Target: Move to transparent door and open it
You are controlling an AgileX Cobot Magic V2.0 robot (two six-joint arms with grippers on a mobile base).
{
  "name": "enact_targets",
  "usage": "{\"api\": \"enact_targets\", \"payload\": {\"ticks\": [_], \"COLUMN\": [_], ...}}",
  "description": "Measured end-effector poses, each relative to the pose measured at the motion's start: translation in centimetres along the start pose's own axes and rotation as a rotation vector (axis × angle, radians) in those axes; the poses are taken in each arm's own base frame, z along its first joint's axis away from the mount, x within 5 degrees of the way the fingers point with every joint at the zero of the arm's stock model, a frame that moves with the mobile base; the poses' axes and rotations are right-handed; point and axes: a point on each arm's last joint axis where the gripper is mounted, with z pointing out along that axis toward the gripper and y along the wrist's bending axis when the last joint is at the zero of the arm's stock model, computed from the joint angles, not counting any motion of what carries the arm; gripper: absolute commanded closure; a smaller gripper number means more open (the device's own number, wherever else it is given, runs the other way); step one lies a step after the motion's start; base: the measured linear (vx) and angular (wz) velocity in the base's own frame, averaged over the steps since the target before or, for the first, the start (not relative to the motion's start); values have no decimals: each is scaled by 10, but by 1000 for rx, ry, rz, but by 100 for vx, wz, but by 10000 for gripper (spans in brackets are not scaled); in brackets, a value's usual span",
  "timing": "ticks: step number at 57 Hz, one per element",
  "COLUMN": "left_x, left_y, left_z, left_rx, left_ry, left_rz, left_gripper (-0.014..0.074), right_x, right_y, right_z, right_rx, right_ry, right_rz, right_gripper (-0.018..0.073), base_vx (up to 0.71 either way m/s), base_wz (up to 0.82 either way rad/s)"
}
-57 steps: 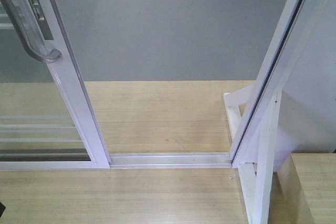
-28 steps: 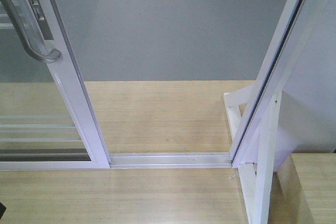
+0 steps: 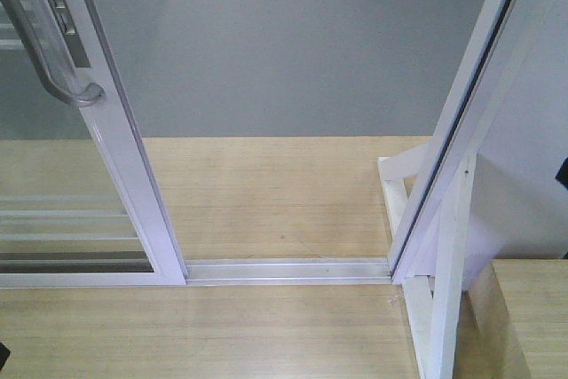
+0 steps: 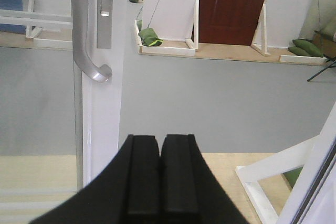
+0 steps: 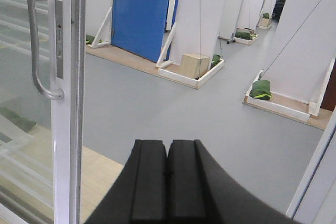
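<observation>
already the transparent door (image 3: 115, 144) stood slid to the left of the front view, its curved grey pull handle (image 3: 49, 55) on the stile, and a wide gap lay between it and the white frame post (image 3: 461, 122) on the right above the floor track (image 3: 284, 270). both the left gripper (image 4: 159, 145) and right gripper (image 5: 167, 150) had their black pads pressed together, gripping nothing and well clear of the handle

**White Frames, Grey Floor, Pale Wood**

The transparent door (image 3: 115, 157) is framed in white, with thin white bars striped across clear glass; its curved handle (image 3: 49, 55) is seen in brushed grey. Beyond the black fingers (image 4: 144, 177) a plain grey floor (image 3: 284, 59) is shown, bordered by light wood-grain boards (image 3: 275, 197). Further off, a blue door (image 5: 142, 11) and a dark red door (image 4: 233, 6) are seen.
</observation>
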Motion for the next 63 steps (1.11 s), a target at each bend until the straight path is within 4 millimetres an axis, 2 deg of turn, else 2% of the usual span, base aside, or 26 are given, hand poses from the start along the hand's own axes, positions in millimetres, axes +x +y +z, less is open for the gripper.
{"api": "enact_targets", "payload": {"ticks": [4,6,14,18,30,49,63], "left_x": [0,0,0,0,0,0,0], "left_y": [0,0,0,0,0,0,0], "left_z": [0,0,0,0,0,0,0], "left_rx": [0,0,0,0,-1,-1,-1], "left_ry": [0,0,0,0,0,1,1], "left_rz": [0,0,0,0,-1,0,0], "left_gripper": [594,594,594,594,594,594,594], "right_x": [25,46,112,129,134,136,137], "right_y": [4,7,17,20,19,5,3], "right_z": [0,0,-1,-4,-6,-8,-9], "right_rx": [-3,-8,-18,-18,12,275,300], "right_ry": [17,39,90,92,106,135,139], "right_rz": [2,10,72,83,88,121,124], "right_gripper": [564,564,564,564,564,564,564], "base_vx": [0,0,0,0,0,0,0], "base_wz": [0,0,0,0,0,0,0]}}
